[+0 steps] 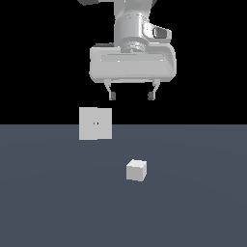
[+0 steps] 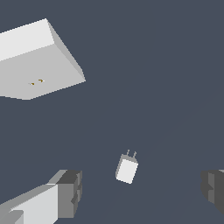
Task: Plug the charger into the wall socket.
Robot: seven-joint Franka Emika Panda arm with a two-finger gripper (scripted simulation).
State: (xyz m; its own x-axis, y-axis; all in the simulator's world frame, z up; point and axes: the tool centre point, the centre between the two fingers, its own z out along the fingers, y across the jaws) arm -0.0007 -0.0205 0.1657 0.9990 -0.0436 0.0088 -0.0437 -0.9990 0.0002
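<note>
The charger [image 1: 136,170] is a small white cube lying on the grey floor; in the wrist view the charger [image 2: 127,169] shows two short prongs pointing towards the socket. The wall socket [image 1: 95,123] is an upright white square plate with two tiny dark holes, standing to the exterior view's left of the charger and farther back; the wall socket [image 2: 37,70] also shows in the wrist view. My gripper [image 1: 131,96] hangs high above the charger, open and holding nothing, and its gripper fingers [image 2: 68,192] frame the charger from either side in the wrist view.
A flat dark grey floor [image 1: 193,202] spreads under everything, with black background behind it. Nothing else stands on the floor.
</note>
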